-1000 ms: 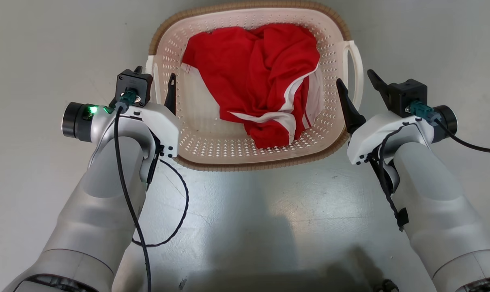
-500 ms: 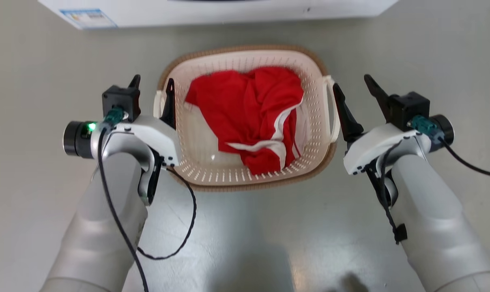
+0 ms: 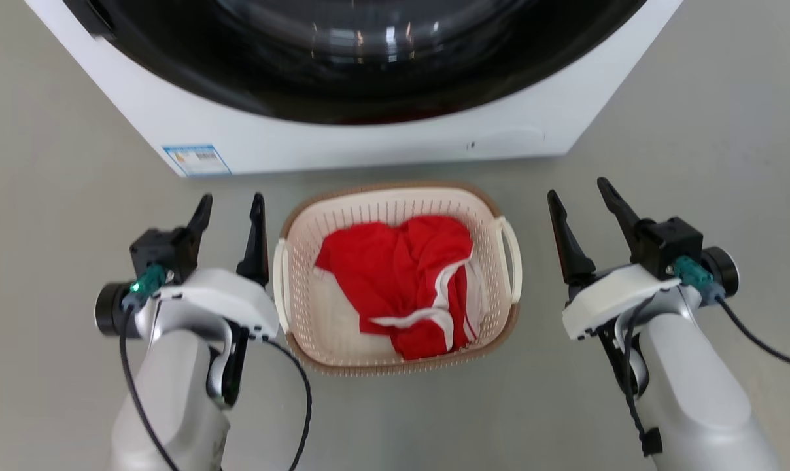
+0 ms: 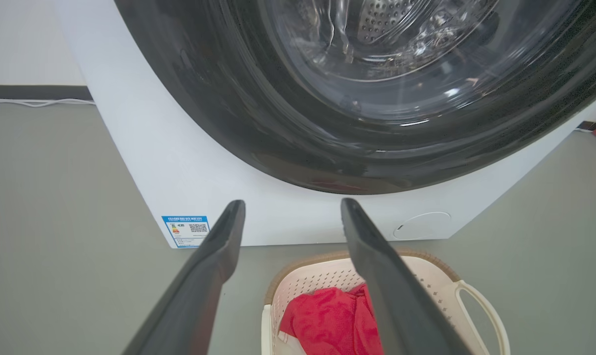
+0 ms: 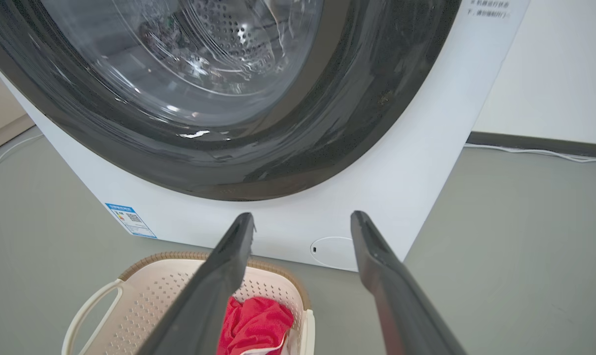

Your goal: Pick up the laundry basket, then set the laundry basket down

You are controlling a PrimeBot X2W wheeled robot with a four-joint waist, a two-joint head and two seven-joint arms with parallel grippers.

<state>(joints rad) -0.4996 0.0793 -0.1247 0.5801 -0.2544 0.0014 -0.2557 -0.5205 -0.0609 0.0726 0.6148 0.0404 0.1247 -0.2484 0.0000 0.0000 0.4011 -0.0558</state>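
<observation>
On the smooth grey floor (image 3: 696, 131), just in front of a large white washing machine (image 3: 343, 147), sits the small cream-white perforated plastic laundry basket (image 3: 369, 204) with its brown woven-look rim. It stands upright and level, with a crumpled red garment with white stripes (image 3: 401, 275) lying inside. A white loop handle (image 3: 279, 275) stands out on its left side and another on the right.

The left end effector (image 3: 231, 199) hovers just beside the left handle, its two dark fingers spread and holding nothing. The right end effector (image 3: 577, 190) is also spread and empty, a little farther from the right side. Neither touches the basket.

For any lift from here, each end effector has to close on a thin loop. The loop could slip between the fingers, and uneven height between the arms would probably tip the basket and spill the garment. The left inner finger is close enough to nudge the basket sideways.

The machine's dark round glass door (image 3: 369, 65) looms just beyond the far rim, so a forward reach risks striking it. A loose black cable (image 3: 303, 405) loops near the left forearm and could snag.
</observation>
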